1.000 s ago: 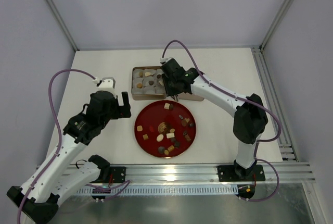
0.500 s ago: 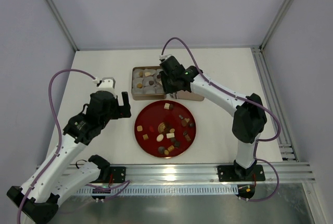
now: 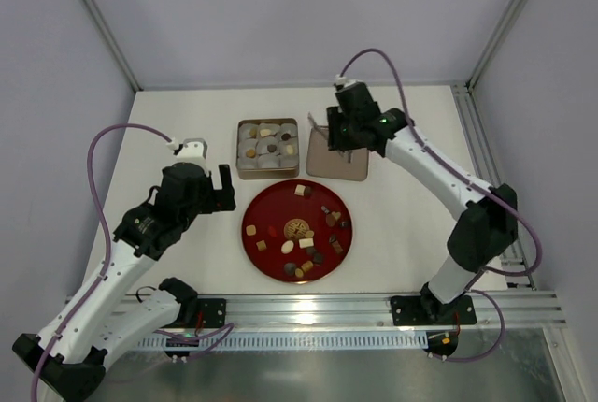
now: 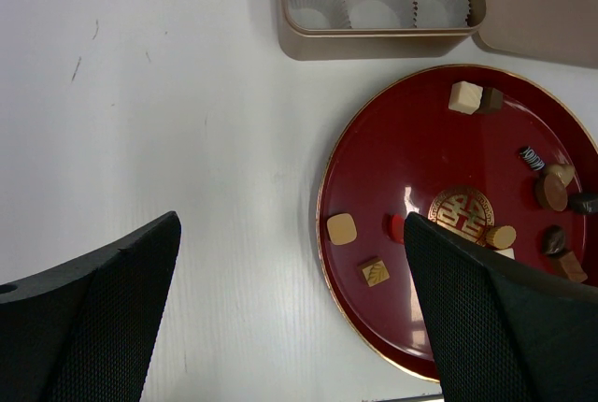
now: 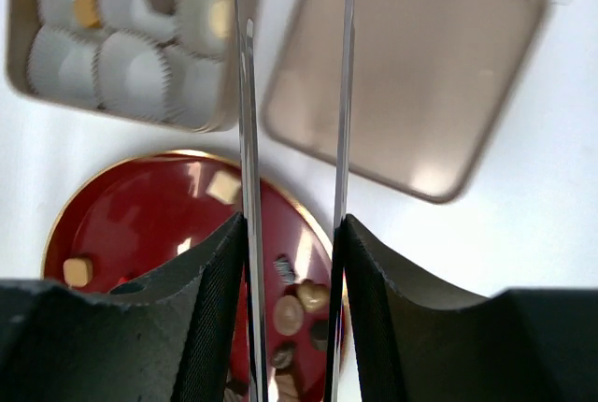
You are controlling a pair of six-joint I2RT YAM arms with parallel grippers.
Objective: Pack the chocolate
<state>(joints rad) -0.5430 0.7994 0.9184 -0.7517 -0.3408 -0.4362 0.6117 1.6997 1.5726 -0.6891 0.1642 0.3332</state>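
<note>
Lighting: bright, even, from overhead; white worktop (image 3: 177, 122) near washed out. Shadows: soft, faint. Glare: pale streaks on red plate (image 4: 411, 154), beside its gold emblem (image 4: 462, 210). Right wrist view: blurred throughout; chocolate (image 5: 224, 187) on the plate and paper cups (image 5: 140, 9) beyond it smeared. Left wrist view: sharp.

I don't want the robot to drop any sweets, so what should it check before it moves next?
1. Right hand empty: ok, nothing between its thin metal prongs.
2. Right hand above the chocolate: not ok, it is up by the lid.
3. Free paper cups in the tin: ok, several are empty.
4. Sweets waiting on the red plate: ok, many pieces.
5. Left hand out of the way: ok, open, beside the plate.
</note>
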